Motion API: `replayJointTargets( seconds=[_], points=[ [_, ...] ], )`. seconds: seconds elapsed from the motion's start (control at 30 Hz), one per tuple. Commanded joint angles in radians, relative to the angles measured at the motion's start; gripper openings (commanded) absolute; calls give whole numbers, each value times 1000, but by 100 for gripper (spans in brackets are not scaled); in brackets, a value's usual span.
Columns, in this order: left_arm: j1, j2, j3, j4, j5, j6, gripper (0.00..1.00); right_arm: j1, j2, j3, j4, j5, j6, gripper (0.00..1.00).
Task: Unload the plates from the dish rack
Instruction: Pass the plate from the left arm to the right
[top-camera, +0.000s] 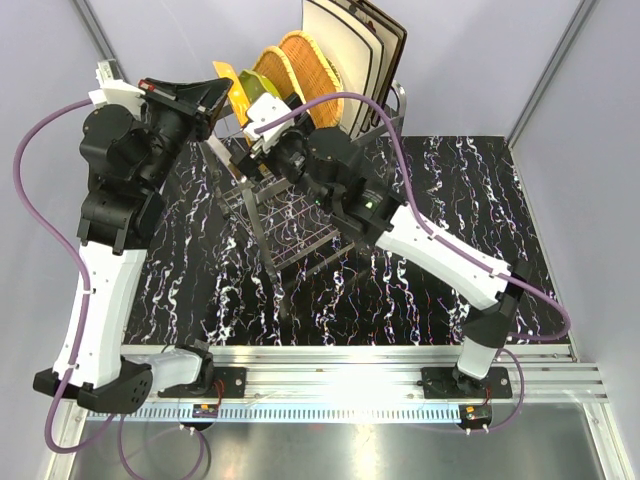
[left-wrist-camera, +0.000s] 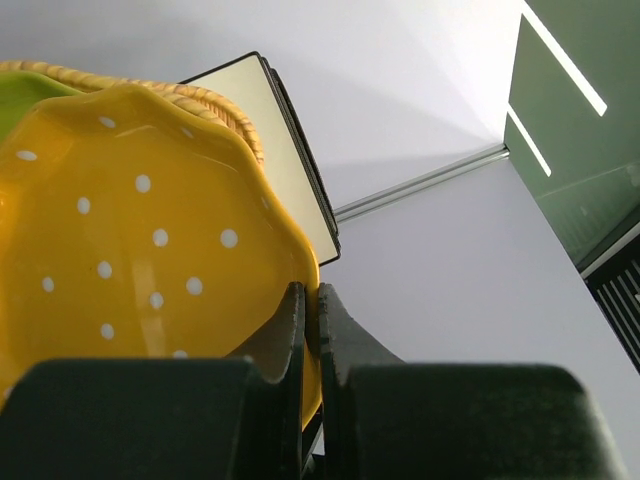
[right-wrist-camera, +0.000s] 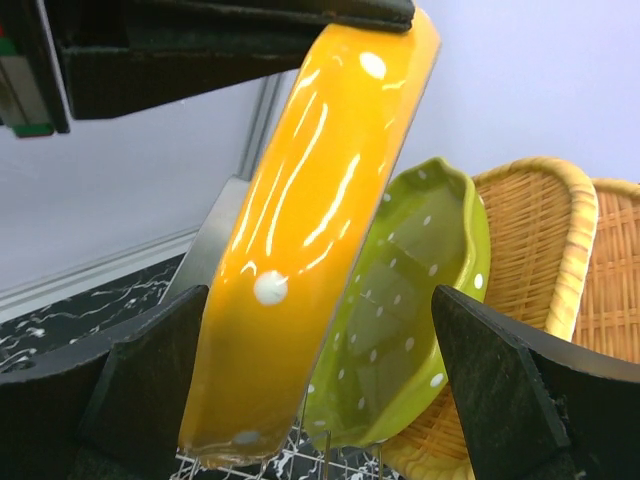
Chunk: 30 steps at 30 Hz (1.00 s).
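While the left gripper (left-wrist-camera: 310, 300) is pressed together on the upper rim of the orange dotted plate (left-wrist-camera: 140, 230), pinching it between both fingers, that plate stands on edge at the left end of the row in the dish rack (top-camera: 285, 215). The rack sits toward the far edge of the table (top-camera: 450, 200), left of its middle. Next in the row is a green dotted plate (right-wrist-camera: 400, 300), then two wicker plates (right-wrist-camera: 545, 240), and last the large cream square plates (top-camera: 345, 45) at the rack's right end, all upright. The right gripper (right-wrist-camera: 318, 300) has its fingers spread wide. In its wrist view they stand one on each side of the orange plate's lower half. Neither finger seems to touch the plate, though one is close enough that I cannot be sure. The plate's bottom edge appears to sit just at the rack's wires, but whether it rests on them or hangs clear is hard to tell. The right arm reaches in over the rack's lower tier from the near right
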Motion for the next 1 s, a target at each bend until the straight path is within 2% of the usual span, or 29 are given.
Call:
replayJointTargets(
  seconds=[0.0,0.27,0.4,0.43,0.5,0.53,0.63,0.97],
  points=[
    [-3,-68,14,249,-36,-44,0,26,5,18,139,130,-57,100],
    [-3,-85,-13,273,-36,-64,0,35,45,49,122,189,-46,100],
    [-3,-93,-20,279,-34,-68,0,42,59,55,128,215,-45,85],
    [-3,-94,-25,284,-58,-70,0,45,62,57,132,219,-46,76],
    [-4,-99,-36,293,-62,-78,0,49,65,52,149,235,-51,66],
    [-3,-105,-43,299,-65,-79,0,50,68,49,158,239,-57,54],
    [-3,-116,-60,305,-74,-85,0,52,74,46,200,261,-84,35],
    [-4,-159,-123,354,-77,-108,0,52,82,90,312,256,-132,10]
  ],
)
